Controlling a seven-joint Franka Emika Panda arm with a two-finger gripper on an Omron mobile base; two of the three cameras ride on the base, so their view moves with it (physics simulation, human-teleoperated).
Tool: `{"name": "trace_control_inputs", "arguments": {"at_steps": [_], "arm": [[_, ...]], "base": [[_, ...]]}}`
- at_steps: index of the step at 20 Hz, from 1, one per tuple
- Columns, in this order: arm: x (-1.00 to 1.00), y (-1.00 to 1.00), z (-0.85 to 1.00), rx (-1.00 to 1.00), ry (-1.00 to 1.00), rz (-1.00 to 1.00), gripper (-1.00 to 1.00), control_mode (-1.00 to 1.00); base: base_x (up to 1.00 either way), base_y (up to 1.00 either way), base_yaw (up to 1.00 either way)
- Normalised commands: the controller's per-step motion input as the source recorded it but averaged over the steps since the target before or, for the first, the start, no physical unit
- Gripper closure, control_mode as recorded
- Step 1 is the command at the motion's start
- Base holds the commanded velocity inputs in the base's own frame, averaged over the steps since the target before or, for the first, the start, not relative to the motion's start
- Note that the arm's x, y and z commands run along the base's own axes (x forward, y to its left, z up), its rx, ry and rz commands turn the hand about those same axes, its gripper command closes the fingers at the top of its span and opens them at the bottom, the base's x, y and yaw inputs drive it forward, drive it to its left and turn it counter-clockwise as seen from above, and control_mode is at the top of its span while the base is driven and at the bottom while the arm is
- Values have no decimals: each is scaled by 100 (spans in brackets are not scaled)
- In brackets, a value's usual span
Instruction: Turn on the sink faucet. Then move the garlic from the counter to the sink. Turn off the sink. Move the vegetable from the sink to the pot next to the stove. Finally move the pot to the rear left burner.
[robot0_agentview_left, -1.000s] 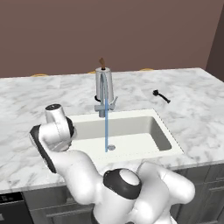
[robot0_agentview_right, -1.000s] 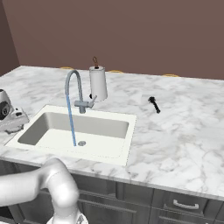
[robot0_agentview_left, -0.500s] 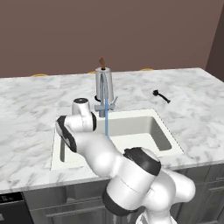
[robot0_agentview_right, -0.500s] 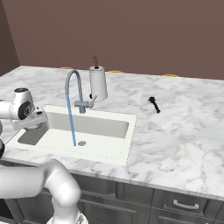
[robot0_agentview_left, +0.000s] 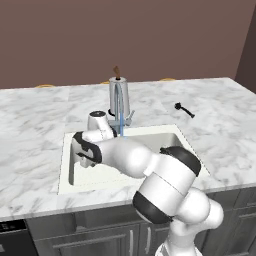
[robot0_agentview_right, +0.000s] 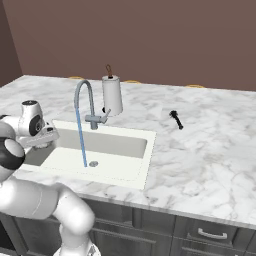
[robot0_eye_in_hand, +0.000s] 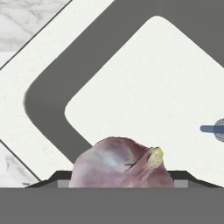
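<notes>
Pincer (robot0_agentview_left: 80, 156): over the left end of the sink in the left base view, wrist bent downward. Its jaws stand wide and are clamped on the garlic, which sits between them at the bottom of the hand view.
Garlic (robot0_eye_in_hand: 122, 164): a pinkish bulb with purple streaks and a yellowish tip, held in the pincer above the basin — not resting on the sink floor.
Sink (robot0_agentview_right: 125, 142): off-white rectangular basin with rounded corners, set into the tabletop. In the hand view its pale floor lies below the garlic, with the darker shaded wall curving round one corner.
Drain (robot0_agentview_right: 93, 163): small round metal disc on the basin floor, where the water lands.
Faucet (robot0_agentview_right: 84, 102): tall brushed-steel tap with an arched spout, at the rear rim of the sink, its small lever sticking out to the side.
Water (robot0_agentview_right: 81, 142): a thin blue stream falls straight from the spout to the drain — the tap is on.
Tabletop (robot0_agentview_right: 210, 160): white marble with grey veins, over dark grey cabinets.
Paper towel roll (robot0_agentview_right: 112, 95): upright on a holder with a brown top, just behind the faucet.
Small black object (robot0_agentview_right: 176, 119): lying on the marble, well apart from the sink, on its right; too small to identify.
Arm (robot0_agentview_left: 155, 175): white with dark joints, rising from the lower right of the left base view and reaching across the front of the sink.
</notes>
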Motion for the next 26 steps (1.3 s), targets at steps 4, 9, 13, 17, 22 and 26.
{"name": "trace_control_inputs", "arguments": {"at_steps": [4, 9, 13, 17, 22, 26], "arm": [[0, -23, -1, 0, 0, 0, 100, -100], [0, -8, 0, 0, 0, 0, 100, -100], [0, -9, 0, 0, 0, 0, 100, -100], [0, -8, 0, 0, 0, 0, 100, -100], [0, -13, -1, 0, 1, 0, 100, -100], [0, -5, -7, -1, 0, 0, 100, -100]], "base": [[0, 0, 0], [0, 0, 0], [0, 0, 0], [0, 0, 0], [0, 0, 0], [0, 0, 0]]}}
